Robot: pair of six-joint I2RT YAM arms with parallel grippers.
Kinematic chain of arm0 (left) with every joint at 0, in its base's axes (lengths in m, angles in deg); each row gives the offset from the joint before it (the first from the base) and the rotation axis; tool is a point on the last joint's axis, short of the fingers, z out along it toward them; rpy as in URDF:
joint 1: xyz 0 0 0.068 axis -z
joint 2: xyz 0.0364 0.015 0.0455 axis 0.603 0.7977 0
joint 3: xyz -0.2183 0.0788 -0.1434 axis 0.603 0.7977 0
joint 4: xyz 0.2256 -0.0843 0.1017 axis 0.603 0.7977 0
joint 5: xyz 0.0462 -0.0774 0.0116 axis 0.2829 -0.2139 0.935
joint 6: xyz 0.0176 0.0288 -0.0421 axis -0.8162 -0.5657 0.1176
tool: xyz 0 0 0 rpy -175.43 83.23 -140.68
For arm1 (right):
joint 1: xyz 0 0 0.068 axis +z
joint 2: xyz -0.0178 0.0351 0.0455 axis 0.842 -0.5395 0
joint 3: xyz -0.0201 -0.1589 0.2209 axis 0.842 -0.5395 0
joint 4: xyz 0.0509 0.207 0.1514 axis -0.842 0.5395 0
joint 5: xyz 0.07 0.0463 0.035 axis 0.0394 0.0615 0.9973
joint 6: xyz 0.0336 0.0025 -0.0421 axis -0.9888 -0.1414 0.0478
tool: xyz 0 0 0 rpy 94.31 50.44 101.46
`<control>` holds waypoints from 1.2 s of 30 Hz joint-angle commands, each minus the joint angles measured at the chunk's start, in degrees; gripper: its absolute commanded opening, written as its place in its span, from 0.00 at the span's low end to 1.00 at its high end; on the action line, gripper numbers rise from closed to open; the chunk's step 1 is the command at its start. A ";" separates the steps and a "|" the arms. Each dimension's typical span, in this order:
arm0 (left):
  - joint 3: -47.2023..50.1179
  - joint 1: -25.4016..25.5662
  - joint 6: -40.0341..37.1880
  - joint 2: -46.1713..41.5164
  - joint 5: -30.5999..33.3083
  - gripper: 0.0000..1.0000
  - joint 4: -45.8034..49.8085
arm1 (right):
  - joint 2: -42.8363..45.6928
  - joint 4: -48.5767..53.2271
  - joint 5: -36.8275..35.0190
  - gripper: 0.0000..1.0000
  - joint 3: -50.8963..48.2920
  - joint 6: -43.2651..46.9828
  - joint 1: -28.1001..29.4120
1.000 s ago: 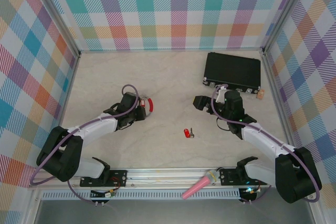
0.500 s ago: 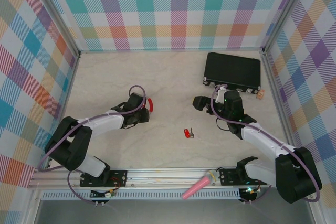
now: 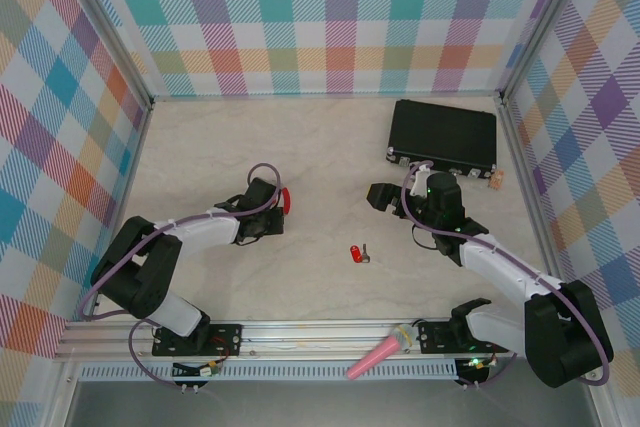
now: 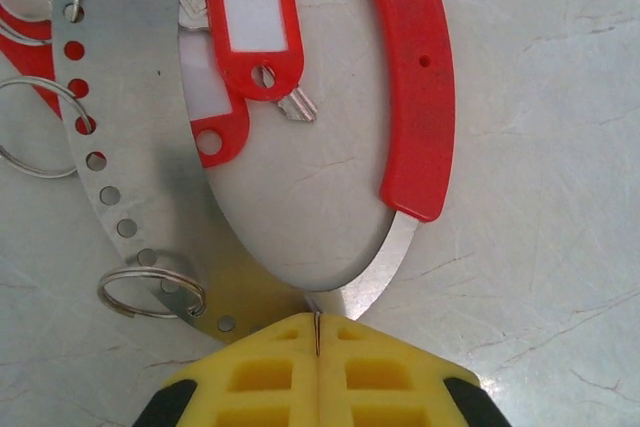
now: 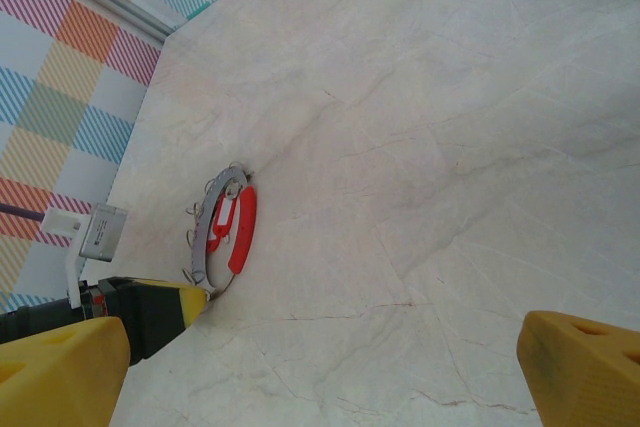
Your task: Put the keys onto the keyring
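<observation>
The keyring (image 4: 415, 87) is a thin silvery band with punched holes and a red sleeve on its right arc, lying flat on the table. My left gripper (image 4: 317, 332) is shut on the bare metal at the ring's near end, the band pinched between its yellow pads. Two keys (image 4: 250, 37) with red tag heads lie inside the ring. A loose red key (image 3: 358, 253) sits mid-table, between both arms. The left gripper (image 3: 268, 212) touches the keyring (image 3: 285, 199). My right gripper (image 3: 385, 195) hovers open, its yellow fingers (image 5: 60, 372) wide apart, looking across at the keyring (image 5: 228, 229).
A black box (image 3: 443, 135) stands at the back right, with a small tan piece (image 3: 494, 180) beside it. A pink cone-shaped thing (image 3: 380, 352) lies on the front rail. Small split rings (image 4: 150, 292) hang from the band's holes. Checked walls enclose the table.
My left gripper moved in onto the keyring's near end and closed on its metal band; the ring shifted slightly. The right arm and the loose key have not moved.
</observation>
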 commanded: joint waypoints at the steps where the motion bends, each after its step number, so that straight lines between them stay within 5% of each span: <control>1: -1.91 0.75 -0.49 -2.56 1.32 0.00 2.97 | 0.76 -0.24 0.07 0.99 2.20 0.79 0.54; 11: -7.98 7.16 -7.75 -10.57 11.73 0.00 12.22 | 1.89 -1.98 0.83 0.99 1.59 1.30 1.26; 20: -11.47 11.46 -19.08 -18.35 15.57 0.00 8.39 | 3.46 -5.98 5.96 1.00 1.34 4.03 3.27; 26: -10.25 11.66 -25.57 -23.02 5.80 0.00 0.42 | 3.40 -1.36 9.11 0.94 6.08 8.28 5.65; 34: -2.26 11.66 -26.86 -29.24 -12.53 0.00 -18.98 | 0.99 -1.33 13.70 0.48 9.94 8.85 6.61; 36: -2.14 11.66 -25.78 -28.48 -15.89 0.00 -21.68 | 0.50 -1.33 14.47 0.44 10.80 9.07 6.76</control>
